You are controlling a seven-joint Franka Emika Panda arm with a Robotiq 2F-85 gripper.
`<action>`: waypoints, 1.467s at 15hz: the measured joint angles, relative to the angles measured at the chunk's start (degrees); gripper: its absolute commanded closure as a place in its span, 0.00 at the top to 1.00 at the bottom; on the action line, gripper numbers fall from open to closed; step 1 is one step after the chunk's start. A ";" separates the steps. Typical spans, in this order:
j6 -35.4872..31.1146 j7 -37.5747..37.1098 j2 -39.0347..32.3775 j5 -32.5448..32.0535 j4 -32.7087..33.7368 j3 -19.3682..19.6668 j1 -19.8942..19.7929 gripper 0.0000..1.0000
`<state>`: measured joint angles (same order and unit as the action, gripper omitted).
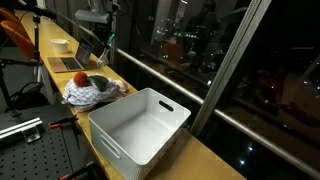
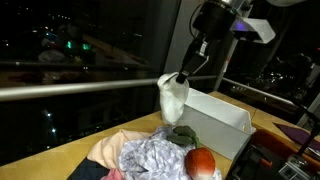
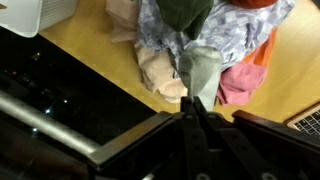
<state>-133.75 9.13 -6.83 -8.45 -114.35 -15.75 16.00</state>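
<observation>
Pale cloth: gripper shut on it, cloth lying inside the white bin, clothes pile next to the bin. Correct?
One thing is off. The pale cloth is not inside the white bin: an exterior view shows it hanging in the air from the gripper, above the clothes pile. The gripper is shut on it, and the pile sits next to the bin.

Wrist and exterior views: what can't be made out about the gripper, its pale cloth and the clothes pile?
- Gripper: fingertip contact with the pale fabric cloth is too small in both exterior views; dark and blurred in the wrist view.
- Multicoloured crumpled clothes pile: cut by the bottom edge in an exterior view; lower layers hidden by upper garments.
- White rectangular plastic bin: cut by the wrist view's top corner.
</observation>
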 measured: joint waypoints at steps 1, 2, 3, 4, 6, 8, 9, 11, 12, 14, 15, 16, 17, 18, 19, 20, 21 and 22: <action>1.06 -0.33 -1.34 0.07 1.74 -0.15 0.42 0.35; 2.38 -0.52 -2.63 0.24 3.58 -0.19 0.80 0.42; 3.76 -0.60 -3.78 0.51 5.37 -0.21 1.06 0.50; 5.10 -0.64 -4.83 0.81 7.10 -0.21 1.21 0.56; 7.49 -0.73 -6.55 1.19 10.27 -0.21 1.26 0.71; 9.22 -0.89 -7.74 1.53 12.74 -0.19 1.20 0.86; 9.59 -0.93 -8.03 1.92 13.51 -0.09 1.08 0.93; 9.96 -0.90 -8.05 3.29 14.00 0.28 0.44 1.00; 9.96 -0.77 -7.96 4.15 14.00 0.51 -0.22 1.00; 9.96 0.53 -7.37 6.36 13.32 1.08 -2.30 1.00; 9.96 1.97 -6.66 7.60 12.41 1.54 -3.73 1.00; 9.96 3.87 -5.64 8.58 11.12 2.13 -5.26 1.00; 9.97 6.24 -4.30 9.36 9.42 2.88 -6.96 1.00; 10.00 8.82 -2.72 9.98 7.49 3.84 -8.68 1.00; 10.16 11.47 -1.12 10.31 5.60 4.91 -10.30 1.00; 10.27 13.57 0.29 10.64 4.00 5.77 -11.63 1.00; 10.30 14.77 1.32 10.89 2.89 6.28 -12.42 1.00; 10.31 15.26 2.01 10.94 2.22 6.40 -12.77 1.00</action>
<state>-123.45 24.39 -4.83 2.49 -112.13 -9.35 3.24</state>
